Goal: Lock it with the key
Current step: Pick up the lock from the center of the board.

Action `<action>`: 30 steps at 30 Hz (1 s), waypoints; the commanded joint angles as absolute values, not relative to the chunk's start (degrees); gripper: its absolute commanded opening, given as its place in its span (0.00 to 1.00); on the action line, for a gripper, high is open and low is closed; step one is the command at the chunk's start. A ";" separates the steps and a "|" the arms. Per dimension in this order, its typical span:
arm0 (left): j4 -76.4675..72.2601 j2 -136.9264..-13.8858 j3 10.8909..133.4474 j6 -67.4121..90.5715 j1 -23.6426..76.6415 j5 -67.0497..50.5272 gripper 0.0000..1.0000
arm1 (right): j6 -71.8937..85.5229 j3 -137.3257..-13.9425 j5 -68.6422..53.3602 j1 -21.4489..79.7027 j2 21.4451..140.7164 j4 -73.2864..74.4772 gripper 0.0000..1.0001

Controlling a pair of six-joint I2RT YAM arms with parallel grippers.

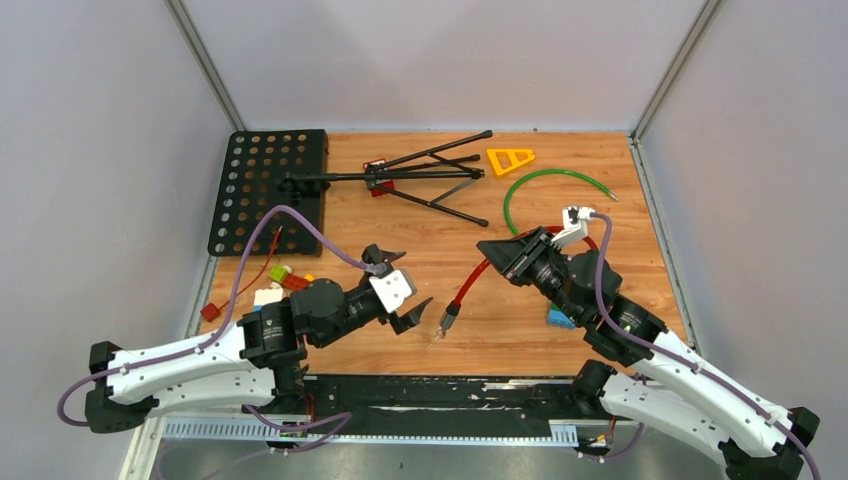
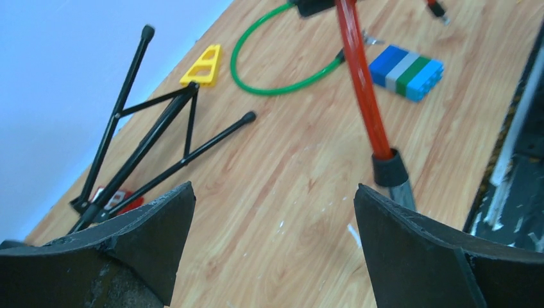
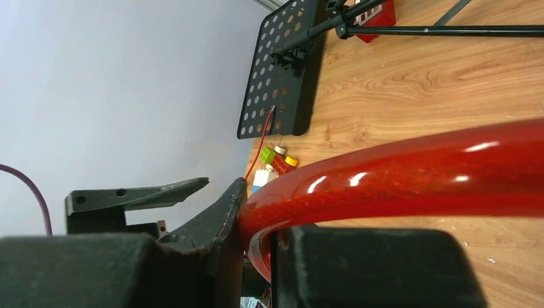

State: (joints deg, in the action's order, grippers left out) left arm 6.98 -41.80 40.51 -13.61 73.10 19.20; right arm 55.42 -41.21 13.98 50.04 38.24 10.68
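A red cable lock (image 1: 470,285) runs across the middle of the wooden table. My right gripper (image 1: 500,255) is shut on the red cable (image 3: 398,179), which fills the right wrist view between the jaws. The cable's free end has a black collar (image 2: 389,168) and a metal pin (image 2: 403,194) held in the air above the table's front. My left gripper (image 1: 417,278) stands open just left of that end, nothing between its fingers (image 2: 274,189). I cannot make out the key.
A black perforated plate (image 1: 265,190) with splayed tripod legs (image 1: 420,175) lies at the back left. A yellow triangle (image 1: 510,160) and a green cable (image 1: 540,185) are at the back. A blue block (image 2: 405,70) and small coloured bricks (image 1: 285,280) lie nearby.
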 commanded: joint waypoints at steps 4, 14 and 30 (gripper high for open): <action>-1.25 -46.13 41.83 -5.65 73.25 6.02 1.00 | 56.28 -41.28 14.77 49.81 37.88 7.47 0.00; -5.44 -53.51 39.15 -2.55 73.25 0.59 1.00 | 57.39 -41.62 17.03 49.80 37.10 7.90 0.00; -7.79 -58.49 36.72 -0.43 73.23 14.84 1.00 | 57.79 -40.96 17.65 49.79 36.12 8.00 0.00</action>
State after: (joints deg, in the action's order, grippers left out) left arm -3.90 -58.11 36.64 -2.13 73.10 8.19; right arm 57.41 -40.29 16.67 50.04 37.06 10.66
